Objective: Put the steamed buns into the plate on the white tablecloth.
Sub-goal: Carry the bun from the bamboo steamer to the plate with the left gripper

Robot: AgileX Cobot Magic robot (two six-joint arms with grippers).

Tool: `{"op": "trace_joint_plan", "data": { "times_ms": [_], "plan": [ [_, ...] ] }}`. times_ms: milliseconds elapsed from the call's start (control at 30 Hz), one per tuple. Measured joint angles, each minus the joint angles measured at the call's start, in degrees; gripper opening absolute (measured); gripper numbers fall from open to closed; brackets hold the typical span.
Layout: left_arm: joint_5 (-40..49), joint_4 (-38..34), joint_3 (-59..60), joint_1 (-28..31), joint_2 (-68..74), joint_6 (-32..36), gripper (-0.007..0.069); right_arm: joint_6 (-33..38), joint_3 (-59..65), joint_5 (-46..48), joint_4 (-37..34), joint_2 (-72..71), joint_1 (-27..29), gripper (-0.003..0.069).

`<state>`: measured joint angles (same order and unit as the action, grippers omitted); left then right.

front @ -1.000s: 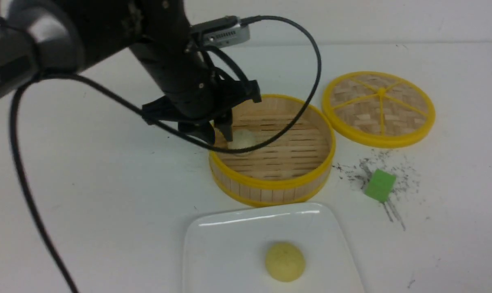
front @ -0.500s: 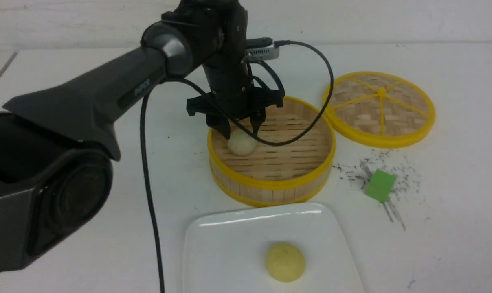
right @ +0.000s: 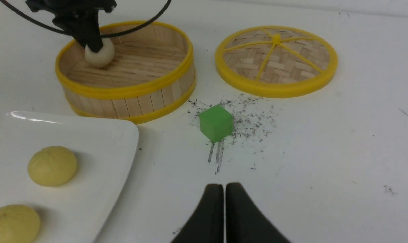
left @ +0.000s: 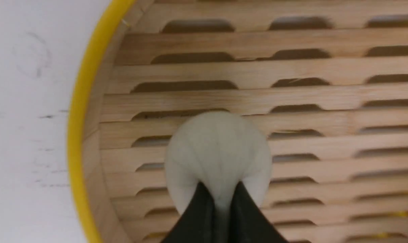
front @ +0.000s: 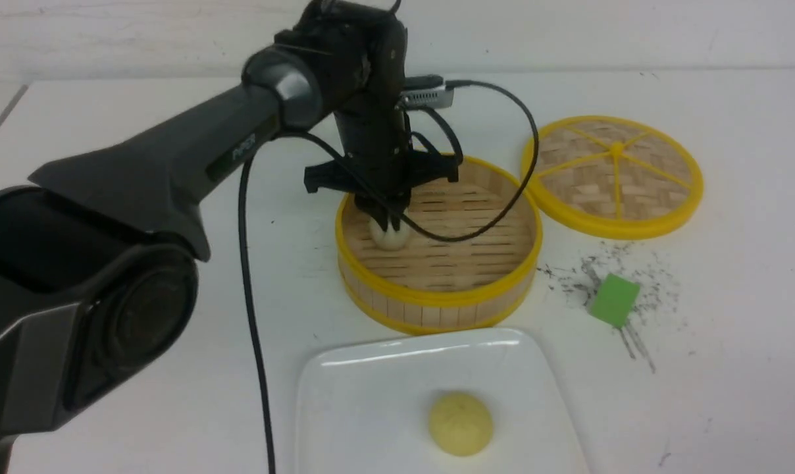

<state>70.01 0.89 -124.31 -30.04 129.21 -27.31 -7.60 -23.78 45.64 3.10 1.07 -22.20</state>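
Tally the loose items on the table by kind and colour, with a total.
pale yellow domed steamed buns: 2
off-white pleated domed steamed bun: 1
glossy white rectangular plate: 1
round yellow-rimmed bamboo steamer basket: 1
round yellow-rimmed woven bamboo lid: 1
green cube: 1
Total: 7

Plain white wall [front: 634,29] at the back, bright even light, soft shadows

Small pale lettering [front: 243,146] on left arm [front: 167,155], well back from the jaws, too blurred to read; no other text.
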Motion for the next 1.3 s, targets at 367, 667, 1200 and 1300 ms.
{"op": "trace_joint_plan", "data": {
  "times_ms": [367, 667, 1200, 1300],
  "plan": [
    [0.87, -6.44, 1.72, -0.22, -19.37, 7.65, 0.0027, 0.0, 0.06, -0.01, 0.07, 0.0, 0.0, 0.0041],
    [0.8, -4.9, 40.37, -9.28, -33.66, 8.46, 0.0034, 0.0, 0.06, -0.01, 0.21, 0.0, 0.0, 0.0045],
    [-17.52, 2.52, 56.81, -16.64, -31.09, -2.25, 0.0242, -0.03, 0.06, -0.01, 0.23, 0.0, 0.0, 0.0066],
    [-18.25, 3.17, 56.68, -16.64, -30.26, -1.26, 0.0349, -0.03, 0.06, -0.01, 0.23, 0.0, 0.0, 0.0069]
  ]
}}
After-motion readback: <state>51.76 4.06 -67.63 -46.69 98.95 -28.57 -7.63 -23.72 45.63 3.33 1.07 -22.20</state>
